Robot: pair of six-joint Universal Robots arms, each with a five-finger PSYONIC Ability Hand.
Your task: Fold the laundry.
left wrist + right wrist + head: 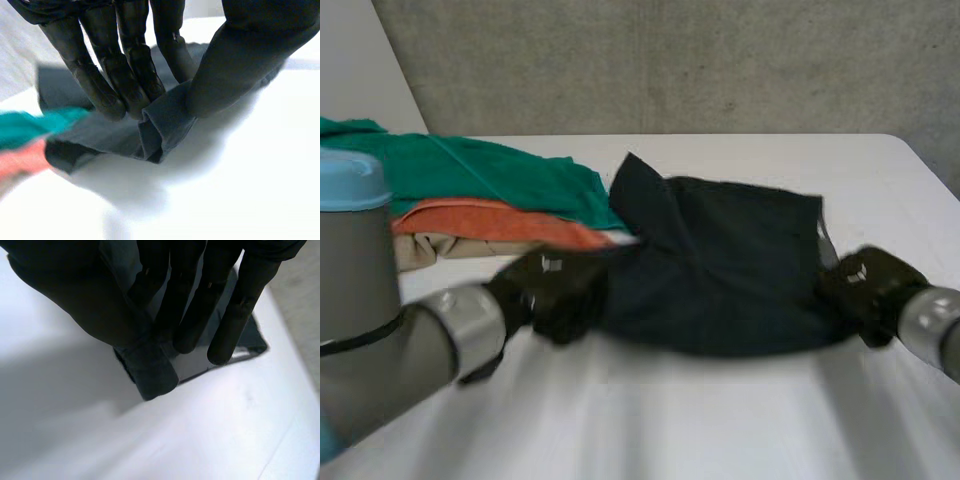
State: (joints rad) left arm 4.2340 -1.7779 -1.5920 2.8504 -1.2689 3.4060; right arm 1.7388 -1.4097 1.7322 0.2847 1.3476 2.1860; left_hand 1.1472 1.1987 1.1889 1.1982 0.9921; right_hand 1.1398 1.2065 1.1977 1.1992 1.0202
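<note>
**Dark cloth pinched at both ends, three cloths piled beside it**

The dark cloth (pixel 720 260) is spread out and rumpled on the middle of the table (pixel 720 420), with one corner raised in a peak on its far left side. Its left end is bunched and pinched between the fingers and thumb of the left hand (pixel 555 285); a small fold (pixel 160 130) is seen squeezed up between them. Its right edge (pixel 250 342) is pinched in the right hand (pixel 865 285). Just left of the peak a pile is stacked: a green cloth (pixel 490 175) on top, an orange cloth (pixel 490 222) under it, a beige cloth (pixel 420 250) lowest.
</note>
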